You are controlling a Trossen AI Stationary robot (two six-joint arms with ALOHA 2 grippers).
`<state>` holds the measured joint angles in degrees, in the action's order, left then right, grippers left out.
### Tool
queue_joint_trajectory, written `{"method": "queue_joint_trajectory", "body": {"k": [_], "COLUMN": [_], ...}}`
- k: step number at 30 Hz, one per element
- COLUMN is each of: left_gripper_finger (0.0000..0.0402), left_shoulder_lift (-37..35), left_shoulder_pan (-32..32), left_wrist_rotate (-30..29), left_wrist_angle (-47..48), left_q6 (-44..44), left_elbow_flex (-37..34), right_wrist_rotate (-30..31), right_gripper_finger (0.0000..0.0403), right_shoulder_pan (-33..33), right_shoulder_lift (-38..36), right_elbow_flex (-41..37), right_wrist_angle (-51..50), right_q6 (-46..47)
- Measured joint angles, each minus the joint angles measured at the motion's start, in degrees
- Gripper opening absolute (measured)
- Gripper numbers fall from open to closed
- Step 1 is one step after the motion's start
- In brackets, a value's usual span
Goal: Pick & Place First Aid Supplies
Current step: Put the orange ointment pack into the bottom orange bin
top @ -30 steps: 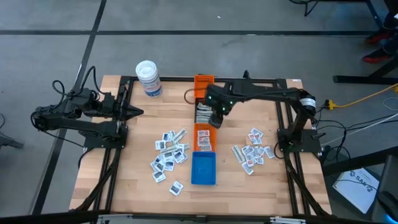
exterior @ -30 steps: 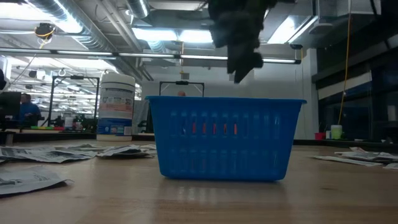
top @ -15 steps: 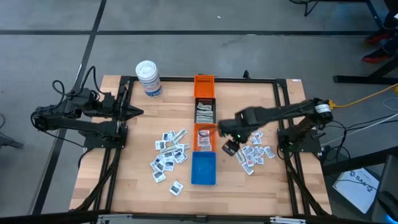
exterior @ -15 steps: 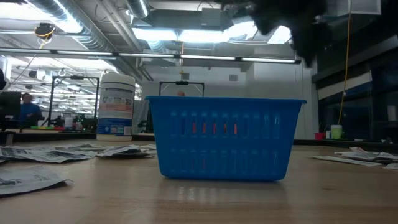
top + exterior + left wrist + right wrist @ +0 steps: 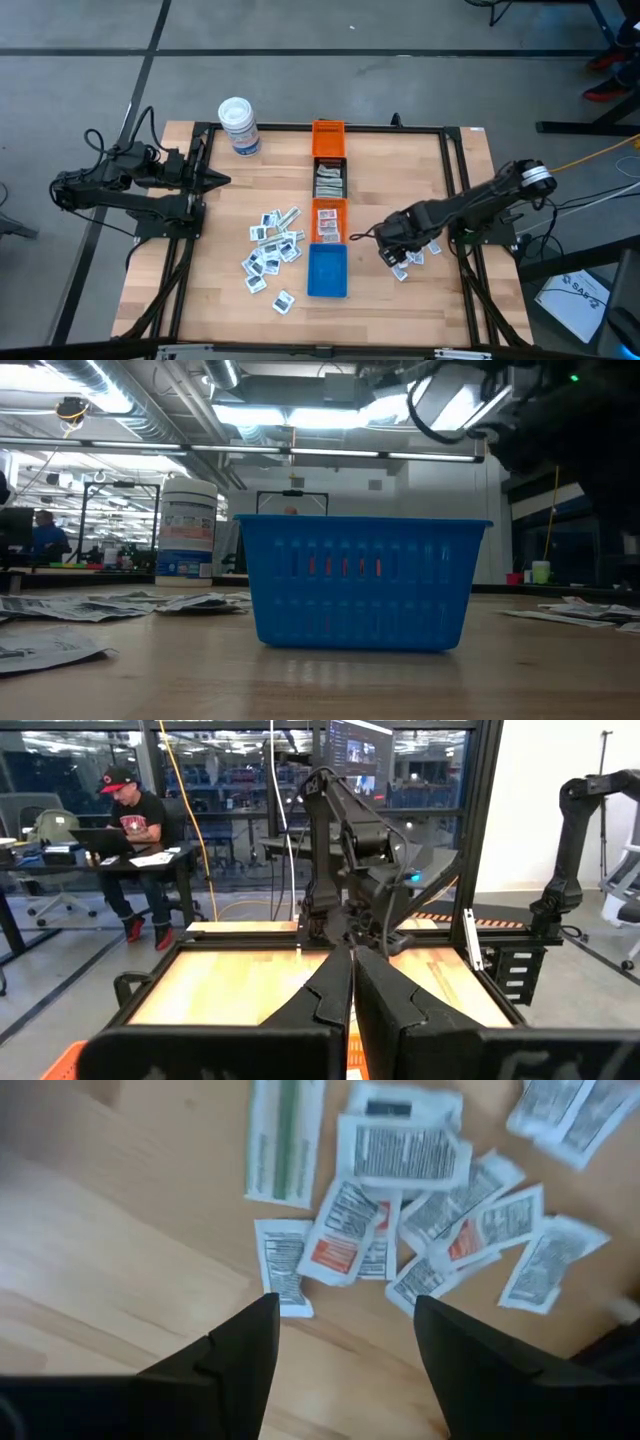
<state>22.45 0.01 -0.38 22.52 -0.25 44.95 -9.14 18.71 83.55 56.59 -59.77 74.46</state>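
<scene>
Step in hand — reach for a pick: right hand, released and empty, hovers over the right-side scatter of first aid supplies on the surface; next — descend, clench one packet; left hand clenched, parked at left edge.

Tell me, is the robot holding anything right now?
No, nothing. The right gripper hangs with open jaws above the packets, and the left gripper waits shut and empty at the table's left edge.
</scene>
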Motion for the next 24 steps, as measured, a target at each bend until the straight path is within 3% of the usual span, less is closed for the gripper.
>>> {"method": "queue_joint_trajectory", "body": {"k": [14, 24], "left_gripper_finger": [0.0012, 0.0013], "left_shoulder_lift": [0.0, -0.01], "left_shoulder_pan": [-0.01, 0.0], "left_wrist_rotate": [0.0, 0.02], "left_wrist_angle": [0.0, 0.0], "left_q6": [0.0, 0.0], "left_elbow_flex": [0.0, 0.0], "right_wrist_rotate": [-3.05, -2.53], "right_gripper_finger": [0.0232, 0.0231], "right_shoulder_pan": [2.2, 2.17], "right_shoulder_lift": [-1.68, -1.68], "right_elbow_flex": [-12.34, -16.32], "right_wrist_angle": [16.41, 23.35], "right_q6": [4.42, 6.13]}}
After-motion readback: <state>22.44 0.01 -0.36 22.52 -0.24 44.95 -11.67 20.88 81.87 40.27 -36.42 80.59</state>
